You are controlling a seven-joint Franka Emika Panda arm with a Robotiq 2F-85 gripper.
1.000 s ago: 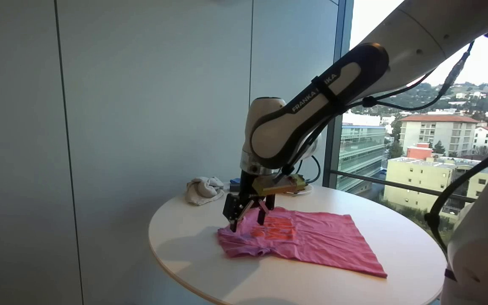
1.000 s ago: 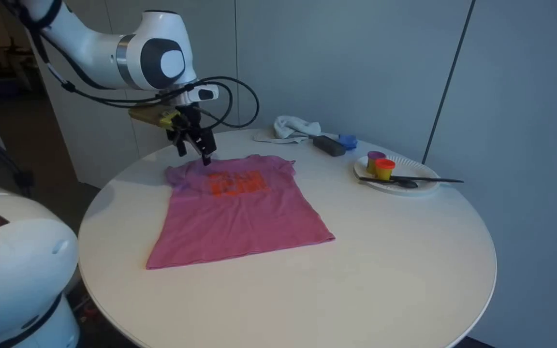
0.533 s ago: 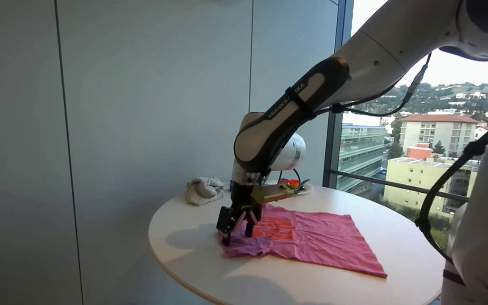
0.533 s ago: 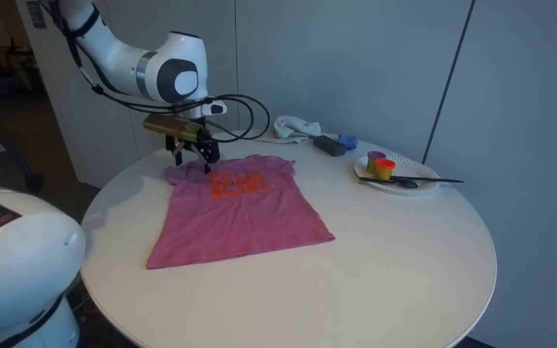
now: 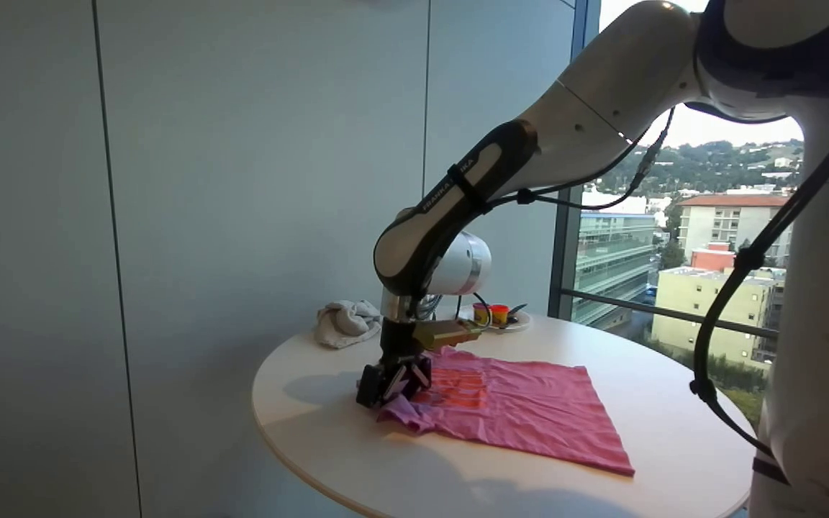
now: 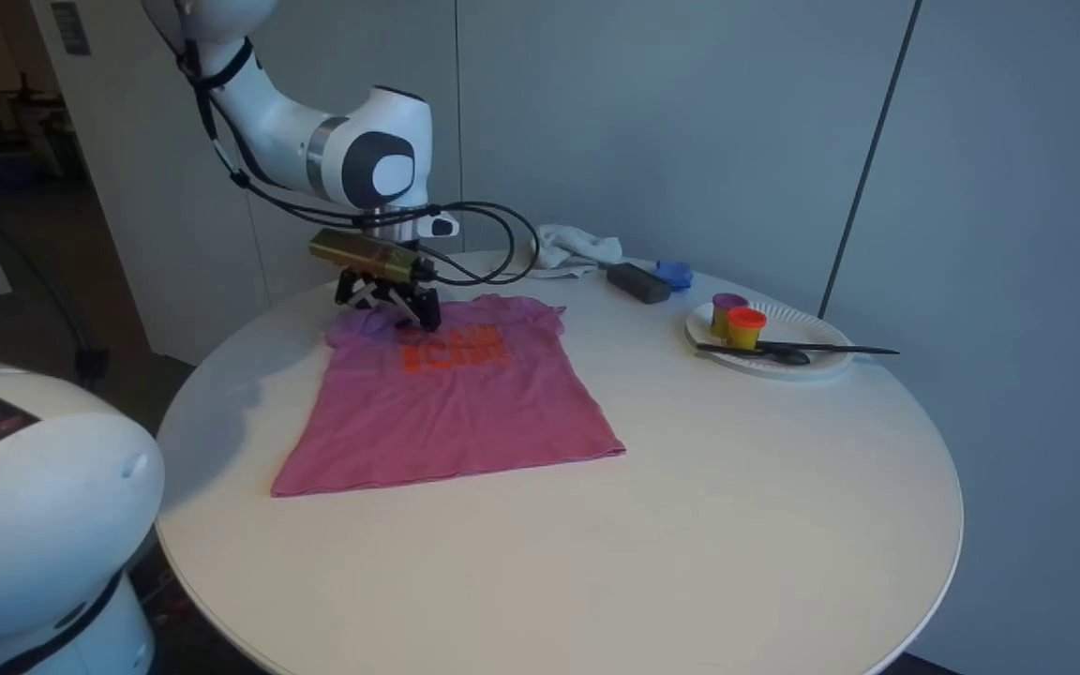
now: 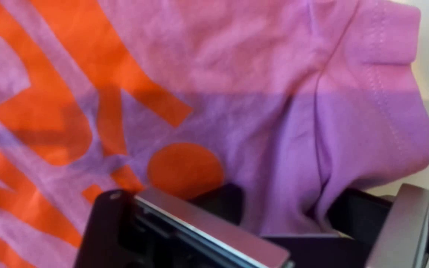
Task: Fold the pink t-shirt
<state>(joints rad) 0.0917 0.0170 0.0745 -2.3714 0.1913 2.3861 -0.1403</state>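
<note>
In an exterior view, the gripper (image 6: 390, 309) now sits lower, on the pink t-shirt (image 6: 451, 422), which has slid slightly over the table (image 6: 737, 525) and bunches at its jaws; whether spread or clamped, I cannot tell. Rightward: towel (image 6: 577, 247), dark block (image 6: 637, 283), blue item (image 6: 674, 274), plate (image 6: 812, 328).

- Here's the arm (image 5: 605, 97), elbow (image 5: 767, 72) high, forearm (image 5: 473, 173) slanting down!
- The wrist (image 6: 390, 150) bends sharply, aiming nearly straight down.
- And the fingers (image 7: 359, 214), right down low, standing apart, a plain gap between them in the wrist view.
- Silver links (image 7: 400, 227) splay either side; finer detail reads too small in both exterior views.
</note>
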